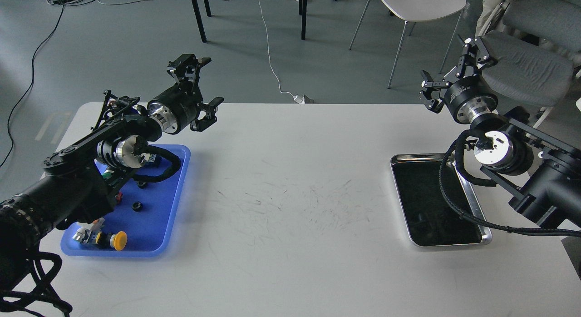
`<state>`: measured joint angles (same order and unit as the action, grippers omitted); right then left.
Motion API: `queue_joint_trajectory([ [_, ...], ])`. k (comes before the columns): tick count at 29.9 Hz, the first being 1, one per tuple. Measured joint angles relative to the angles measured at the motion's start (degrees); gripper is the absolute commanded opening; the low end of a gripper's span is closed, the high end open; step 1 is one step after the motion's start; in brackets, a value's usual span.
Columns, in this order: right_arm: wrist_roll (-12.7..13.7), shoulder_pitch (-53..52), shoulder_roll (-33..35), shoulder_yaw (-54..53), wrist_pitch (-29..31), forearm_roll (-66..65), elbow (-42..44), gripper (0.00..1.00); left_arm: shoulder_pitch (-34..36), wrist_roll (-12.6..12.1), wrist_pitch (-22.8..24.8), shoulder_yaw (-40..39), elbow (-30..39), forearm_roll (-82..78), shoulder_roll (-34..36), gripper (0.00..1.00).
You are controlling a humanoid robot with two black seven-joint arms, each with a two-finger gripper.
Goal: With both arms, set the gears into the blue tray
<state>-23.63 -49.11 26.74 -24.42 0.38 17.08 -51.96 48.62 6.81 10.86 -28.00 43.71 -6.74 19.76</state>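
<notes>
The blue tray (160,219) lies at the table's left. One small black gear (135,206) sits in its middle, and a second gear (142,185) peeks out from under my left arm's cable. My left arm crosses over the tray's back half. Its gripper (202,89) hangs open and empty above the table's far edge, up and to the right of the tray. My right gripper (448,68) is open and empty too, raised beyond the far right edge of the table.
Push-button switches lie in the blue tray, among them a yellow-capped one (119,240) at the front. A shiny steel tray (486,237) with a dark inside sits at the right, partly under my right arm's cable. A white chair (420,6) stands behind the table.
</notes>
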Motion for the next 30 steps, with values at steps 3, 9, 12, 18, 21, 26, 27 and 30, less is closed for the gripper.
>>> queue_joint_trajectory([
  [3,0.03,0.32,0.72,-0.27,0.14,-0.16,-0.10,0.99,0.00,0.04,-1.56,0.12,-0.24,-0.09,0.27,0.99],
  [9,-0.06,-0.10,1.26,-0.79,0.06,-0.42,-0.02,0.99,0.44,0.40,-2.17,-0.37,-0.11,-1.49,2.31,0.99],
  [12,-0.10,-1.19,1.02,-0.87,-0.47,-1.11,0.14,0.99,1.06,1.03,-1.99,-0.47,-0.23,-1.70,3.07,0.99],
  [18,-0.11,-2.57,0.78,-0.85,-0.79,-1.75,2.41,0.99,2.73,1.41,-1.41,-0.64,-0.80,-1.81,2.53,0.99],
  [21,-0.11,-2.59,0.77,-0.79,-0.76,-2.41,3.17,0.99,3.18,1.49,-1.31,-0.66,-1.39,-1.80,2.21,0.99],
  [26,-0.11,-3.38,0.53,-0.43,-0.36,-4.36,2.96,0.99,3.33,3.15,-1.57,-0.68,-2.48,-1.80,0.98,0.99],
  [27,-0.09,-3.52,0.52,-0.32,-0.26,-4.77,2.97,0.99,3.35,3.39,-1.64,-0.68,-2.79,-1.80,0.72,0.99],
  [30,-0.02,-3.96,0.51,-0.29,-0.01,-5.29,3.01,0.99,3.49,3.61,-1.64,-0.68,-3.27,-1.74,0.35,0.99],
])
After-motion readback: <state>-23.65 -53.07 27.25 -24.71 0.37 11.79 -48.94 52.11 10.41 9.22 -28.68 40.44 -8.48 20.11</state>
